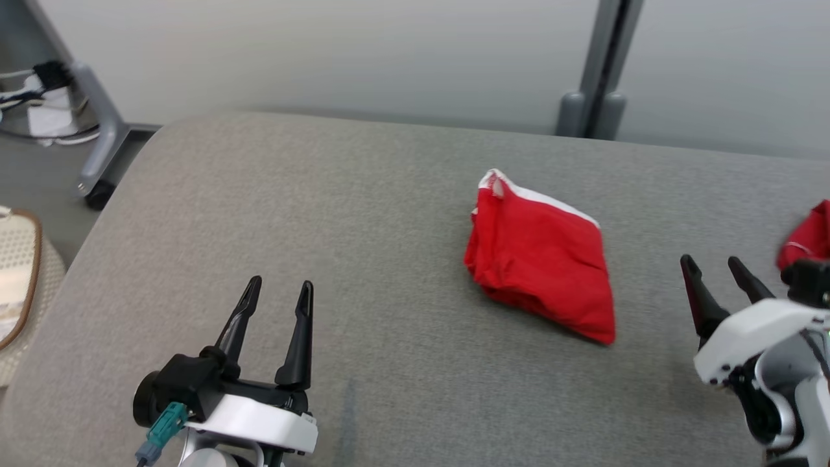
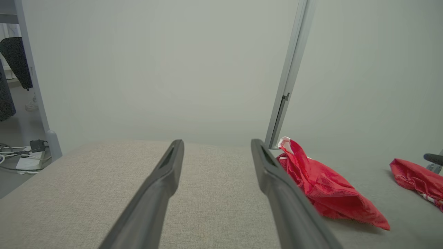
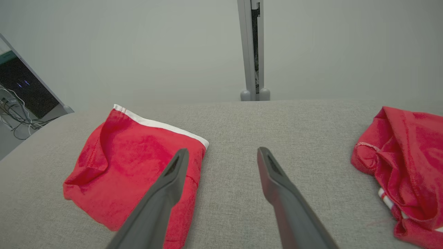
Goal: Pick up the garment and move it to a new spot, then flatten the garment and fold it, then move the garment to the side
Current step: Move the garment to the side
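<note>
A red garment (image 1: 541, 256) with a white waistband lies folded into a compact bundle on the grey padded table (image 1: 363, 214), right of centre. It shows in the left wrist view (image 2: 325, 188) and the right wrist view (image 3: 135, 173) too. My left gripper (image 1: 277, 298) hovers open at the lower left, well apart from the garment, with nothing between its fingers. My right gripper (image 1: 713, 264) is open at the right edge, just right of the garment, fingers empty. In its wrist view the left fingertip (image 3: 178, 166) overlaps the garment's right edge.
A second red garment (image 1: 810, 237) lies crumpled at the table's far right edge, also in the right wrist view (image 3: 405, 166). A grey partition wall with a post (image 1: 600, 71) stands behind the table. A wheeled stand (image 1: 97, 130) and cables are at the far left.
</note>
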### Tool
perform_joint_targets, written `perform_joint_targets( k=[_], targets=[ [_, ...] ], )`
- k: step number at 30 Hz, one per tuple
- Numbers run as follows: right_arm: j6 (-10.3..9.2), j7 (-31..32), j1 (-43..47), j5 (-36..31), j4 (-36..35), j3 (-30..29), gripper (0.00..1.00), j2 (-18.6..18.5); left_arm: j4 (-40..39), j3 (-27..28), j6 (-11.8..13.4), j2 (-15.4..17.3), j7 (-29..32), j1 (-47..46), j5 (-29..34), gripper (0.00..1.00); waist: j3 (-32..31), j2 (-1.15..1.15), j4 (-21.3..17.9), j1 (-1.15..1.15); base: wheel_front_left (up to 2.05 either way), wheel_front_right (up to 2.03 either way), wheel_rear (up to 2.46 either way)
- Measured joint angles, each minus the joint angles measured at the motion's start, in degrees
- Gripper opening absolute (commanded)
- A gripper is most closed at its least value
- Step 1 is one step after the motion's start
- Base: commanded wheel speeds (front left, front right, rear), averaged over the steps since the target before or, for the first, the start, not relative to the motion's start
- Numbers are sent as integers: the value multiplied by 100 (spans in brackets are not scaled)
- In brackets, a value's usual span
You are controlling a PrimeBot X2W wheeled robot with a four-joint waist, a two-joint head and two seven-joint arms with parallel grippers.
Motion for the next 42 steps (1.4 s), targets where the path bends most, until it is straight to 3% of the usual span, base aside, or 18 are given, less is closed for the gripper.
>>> perform_joint_targets(
  k=[12, 25, 26, 27, 28, 35, 42],
  targets=[
    [0, 1493, -1535, 631, 1797, 73, 100, -236, 37, -125, -96, -104, 1, -246, -3, 100, 493, 0, 831, 0, 0, 0, 0],
    [0, 1931, -1922, 957, 2936, -41, 100, -180, 44, -179, -108, -132, 0, -320, -4, 100, 731, 0, 1223, 0, 0, 0, 0],
    [0, 1893, -1922, 988, 2954, -7, 49, -178, 52, -179, -108, -132, 1, -321, -3, 100, 726, 0, 1224, 0, 0, 0, 0],
    [0, 1762, -1921, 1044, 3000, 60, 31, -182, 58, -180, -108, -134, 1, -326, -2, 100, 711, 0, 1220, 0, 0, 0, 0],
    [0, 1704, -1920, 1058, 3020, 99, 0, -185, 66, -179, -108, -134, 0, -328, -2, 100, 702, 0, 1215, 0, 0, 0, 0],
    [0, 1068, -1930, 1198, 3003, 442, 0, -240, 76, -265, -157, -137, 0, -343, 52, 100, 567, 0, 1099, 0, 0, 0, 0],
    [0, 815, -1820, 1474, 2846, 913, 0, -309, 40, -425, -210, -135, 0, -247, 97, 100, 314, 0, 653, 0, 0, 0, 0]
  ],
)
